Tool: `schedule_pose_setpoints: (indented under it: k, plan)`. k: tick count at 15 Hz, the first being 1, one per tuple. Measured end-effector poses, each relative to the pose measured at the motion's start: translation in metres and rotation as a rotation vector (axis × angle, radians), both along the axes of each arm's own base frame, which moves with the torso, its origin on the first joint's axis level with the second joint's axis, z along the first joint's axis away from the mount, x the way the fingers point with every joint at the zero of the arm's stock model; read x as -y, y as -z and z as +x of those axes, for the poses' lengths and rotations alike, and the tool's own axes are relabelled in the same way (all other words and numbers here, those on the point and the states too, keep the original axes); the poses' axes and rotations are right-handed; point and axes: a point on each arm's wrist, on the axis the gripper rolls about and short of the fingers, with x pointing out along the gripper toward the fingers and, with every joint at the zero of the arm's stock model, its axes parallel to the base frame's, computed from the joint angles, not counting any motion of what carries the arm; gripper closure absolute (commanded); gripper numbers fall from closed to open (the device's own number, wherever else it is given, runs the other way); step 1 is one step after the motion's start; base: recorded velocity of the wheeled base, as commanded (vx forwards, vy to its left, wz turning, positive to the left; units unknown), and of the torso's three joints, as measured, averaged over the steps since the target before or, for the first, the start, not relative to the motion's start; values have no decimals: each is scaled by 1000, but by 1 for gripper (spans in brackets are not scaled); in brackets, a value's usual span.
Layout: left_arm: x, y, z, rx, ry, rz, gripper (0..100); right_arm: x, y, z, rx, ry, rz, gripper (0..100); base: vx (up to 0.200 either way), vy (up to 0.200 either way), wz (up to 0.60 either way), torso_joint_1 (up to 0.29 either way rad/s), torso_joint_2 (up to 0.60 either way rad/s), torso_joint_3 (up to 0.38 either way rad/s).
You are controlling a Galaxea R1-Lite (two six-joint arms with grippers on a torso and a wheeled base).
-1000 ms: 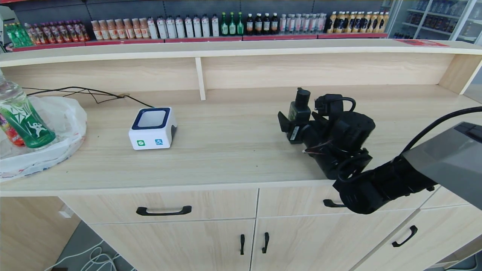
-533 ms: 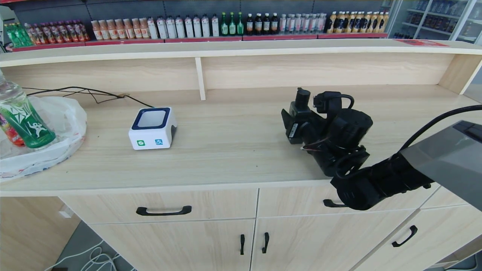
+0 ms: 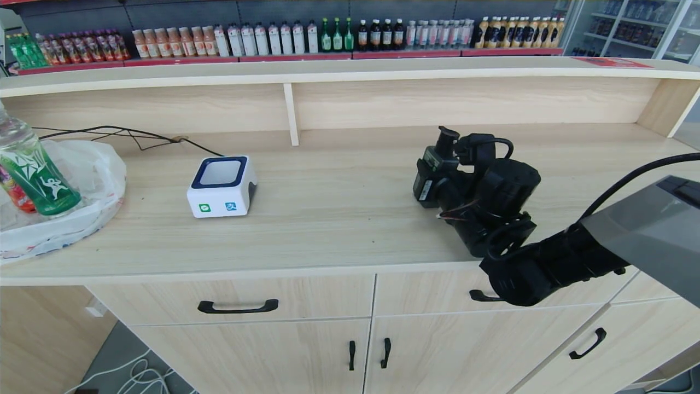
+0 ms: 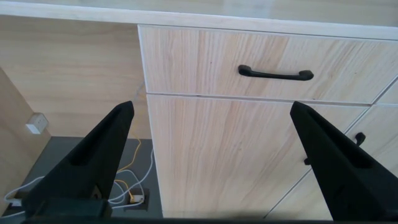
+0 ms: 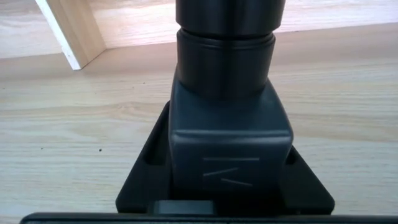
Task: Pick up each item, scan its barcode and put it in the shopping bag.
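Over the counter, right jaws clamp the dark bottle.

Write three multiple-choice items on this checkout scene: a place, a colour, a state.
1. The scanner stands: A. between the shopping bag and the right gripper holding a dark bottle; B. inside the bag; C. on the upper ledge.
2. The label of the tall bottle at the bag is: A. orange; B. green; C. blue.
3. The left gripper is: A. open; B. shut on a bottle; C. shut on a cable.
Key: 1 A, it sits on the counter between them; 2 B, green wrap on clear plastic; 3 A, fingers wide apart, nothing between.
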Motion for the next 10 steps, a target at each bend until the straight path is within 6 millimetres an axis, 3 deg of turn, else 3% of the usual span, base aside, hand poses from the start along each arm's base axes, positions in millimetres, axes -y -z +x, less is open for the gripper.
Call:
schedule_pose_setpoints:
  k: [10]
  plan:
    - [0, 0, 0, 0, 0, 0, 0, -4, 8, -2, -19, -13, -12, 100, 0, 0, 0, 0, 0, 0]
